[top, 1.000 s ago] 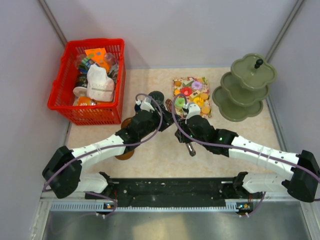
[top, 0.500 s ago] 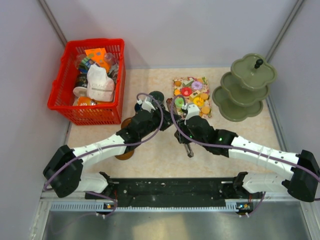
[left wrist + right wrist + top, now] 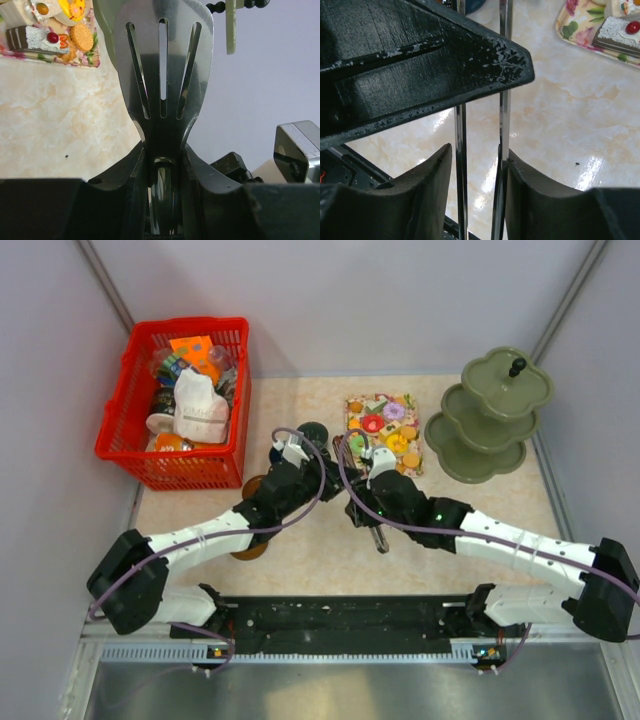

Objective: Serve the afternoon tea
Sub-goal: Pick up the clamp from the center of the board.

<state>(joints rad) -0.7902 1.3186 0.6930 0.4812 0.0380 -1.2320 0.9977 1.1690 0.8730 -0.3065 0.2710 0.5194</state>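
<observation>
L gripper (image 3: 163, 152): clamped tight on neck of slotted thin metal tongs (image 3: 162, 65).
R gripper (image 3: 480, 162): half-spread, gripping both tong arms.
Tea items: colourful toy pastries (image 3: 385, 428) on floral tray (image 3: 350, 412), 12 o'clock of grippers.

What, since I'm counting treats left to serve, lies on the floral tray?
Colourful toy doughnuts and pastries, including a cherry-topped chocolate slice. The right arm's wrist hides the tray's near edge.

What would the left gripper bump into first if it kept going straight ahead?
Probably the olive-green stand, showing right behind the tongs the left gripper holds; the pastry tray lies off to one side. Depth is unclear.
</observation>
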